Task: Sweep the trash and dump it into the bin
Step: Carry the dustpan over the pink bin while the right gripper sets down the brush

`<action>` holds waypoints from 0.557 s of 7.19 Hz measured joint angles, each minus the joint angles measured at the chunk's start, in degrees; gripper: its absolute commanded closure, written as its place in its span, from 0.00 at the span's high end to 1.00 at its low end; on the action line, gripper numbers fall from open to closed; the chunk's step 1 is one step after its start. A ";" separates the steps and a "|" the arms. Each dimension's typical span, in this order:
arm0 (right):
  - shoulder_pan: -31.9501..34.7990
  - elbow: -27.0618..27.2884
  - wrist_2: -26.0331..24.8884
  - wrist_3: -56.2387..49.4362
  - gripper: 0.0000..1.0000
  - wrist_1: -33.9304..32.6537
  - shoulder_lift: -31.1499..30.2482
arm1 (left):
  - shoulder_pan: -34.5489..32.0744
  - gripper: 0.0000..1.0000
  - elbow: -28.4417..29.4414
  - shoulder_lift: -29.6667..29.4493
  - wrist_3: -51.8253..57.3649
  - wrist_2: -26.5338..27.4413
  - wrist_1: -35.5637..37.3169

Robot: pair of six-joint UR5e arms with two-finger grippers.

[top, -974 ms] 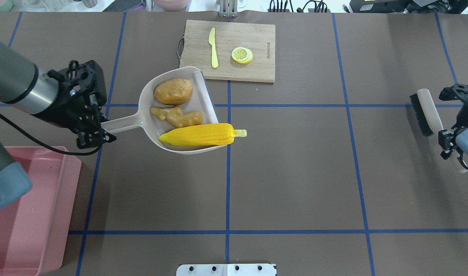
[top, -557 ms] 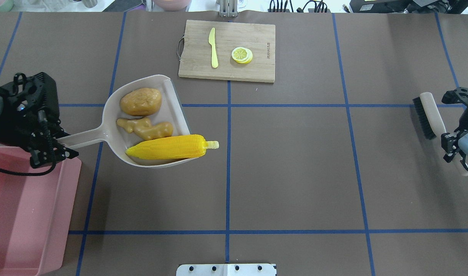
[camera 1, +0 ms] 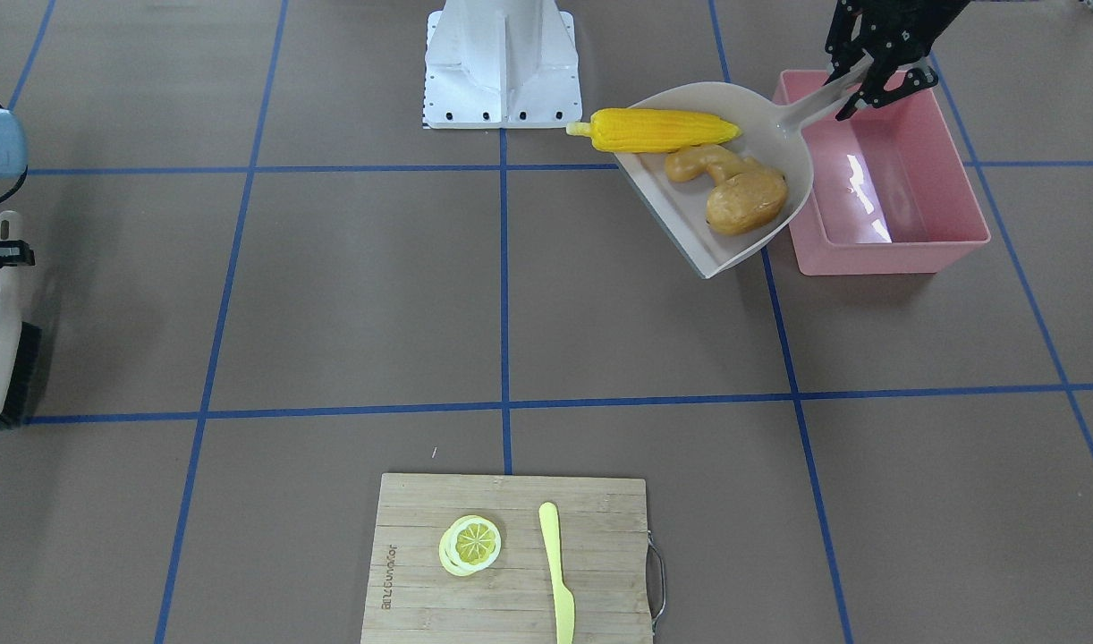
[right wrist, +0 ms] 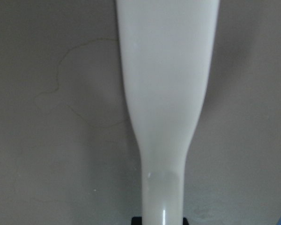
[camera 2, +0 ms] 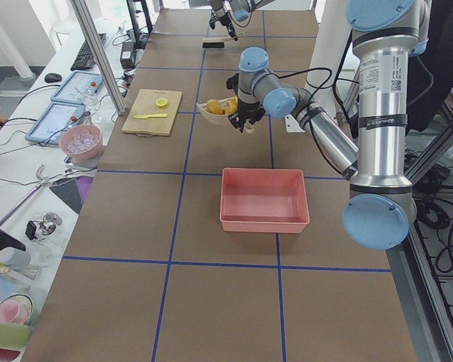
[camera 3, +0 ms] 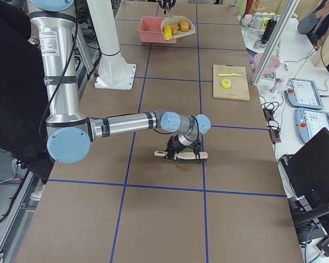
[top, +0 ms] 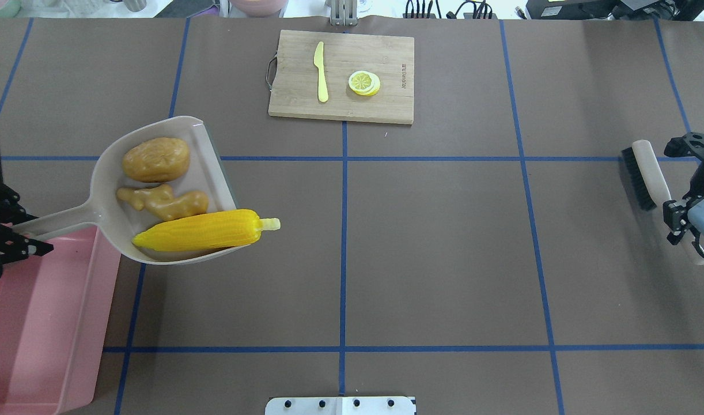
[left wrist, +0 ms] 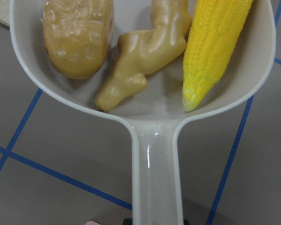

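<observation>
Left gripper (top: 6,242): clamped on dustpan (top: 101,173) handle, at pink bin (top: 41,323) rim;
Dustpan load: corn cob (top: 196,230); ginger root (top: 165,202); potato (top: 156,159);
Right gripper (top: 677,214): clamped on brush (top: 646,173) handle

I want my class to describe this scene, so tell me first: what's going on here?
The left claw grips the beige dustpan by its handle, lifted off the table beside the pink bin. The corn cob, ginger root and potato lie in the pan; none is in the bin yet. The right claw holds the brush at the table's opposite end.
</observation>
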 measured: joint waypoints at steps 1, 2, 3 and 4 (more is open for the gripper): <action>0.00 -0.38 0.00 0.10 0.20 0.00 0.26 | -1.51 0.00 -0.33 3.26 0.33 -0.74 -2.38; 0.00 -0.61 0.00 0.17 0.22 0.00 0.43 | -3.12 0.00 -0.41 5.39 0.45 -1.16 -3.54; -0.03 -0.73 0.00 0.23 0.29 0.00 0.55 | -4.89 0.00 -0.30 7.73 0.48 -1.72 -5.12; -0.06 -0.76 0.00 0.27 0.31 0.00 0.62 | -6.95 0.00 0.18 10.84 0.37 -2.44 -8.69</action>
